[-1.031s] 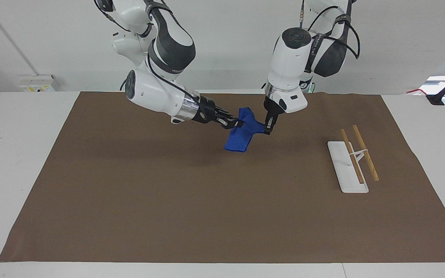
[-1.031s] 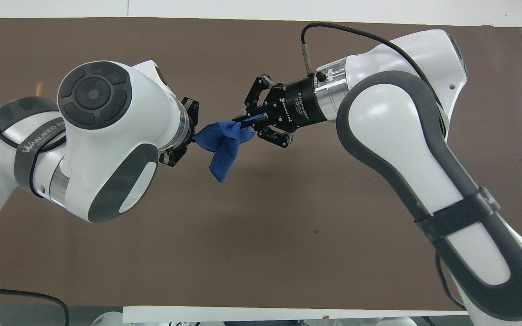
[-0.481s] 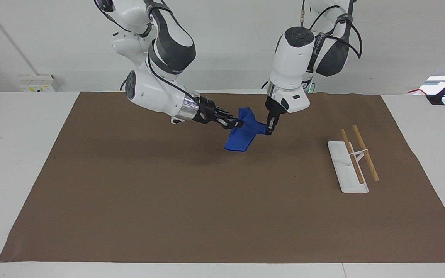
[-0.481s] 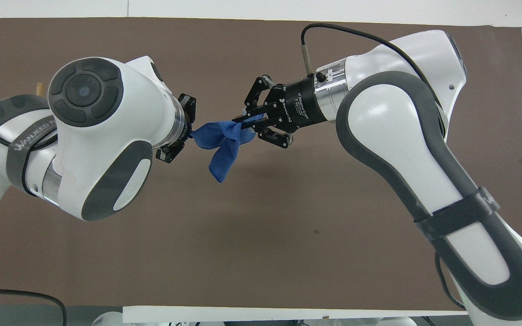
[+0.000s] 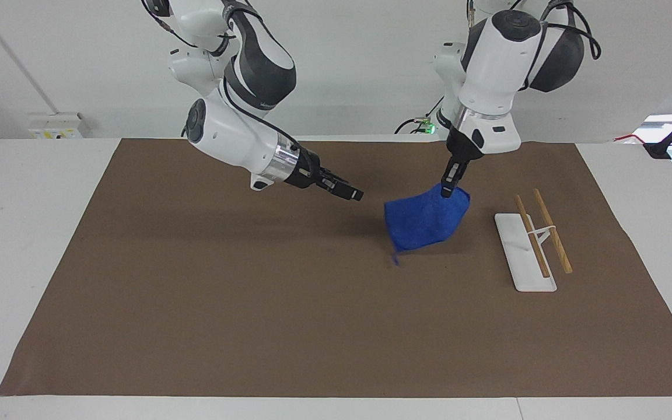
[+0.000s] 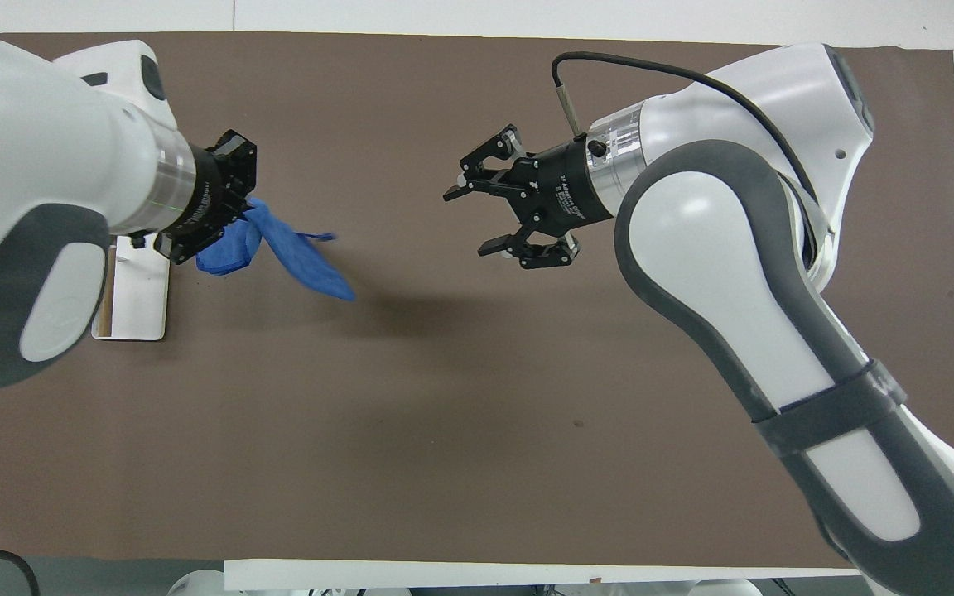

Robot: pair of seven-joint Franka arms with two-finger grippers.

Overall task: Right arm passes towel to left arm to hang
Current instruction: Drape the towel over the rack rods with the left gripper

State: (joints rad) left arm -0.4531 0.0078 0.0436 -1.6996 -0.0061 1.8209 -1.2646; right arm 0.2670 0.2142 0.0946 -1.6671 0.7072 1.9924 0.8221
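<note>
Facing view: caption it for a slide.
Left gripper carries the blue towel toward the rack; right gripper empty.

A brown mat (image 5: pixel 254 303) covers most of the white tabletop (image 5: pixel 27 245), which shows bare around its edges. On the mat, toward the left arm's end, sits a flat white base (image 5: pixel 520 256) carrying two wooden rods (image 5: pixel 552 230) side by side on a thin white bracket, raised above the base. From above, only part of that base (image 6: pixel 142 290) shows. Off the mat, a white socket box (image 5: pixel 56 125) sits on the wall behind the tabletop at the right arm's end, and a black stand (image 5: pixel 671 137) on the tabletop's edge at the left arm's end.
</note>
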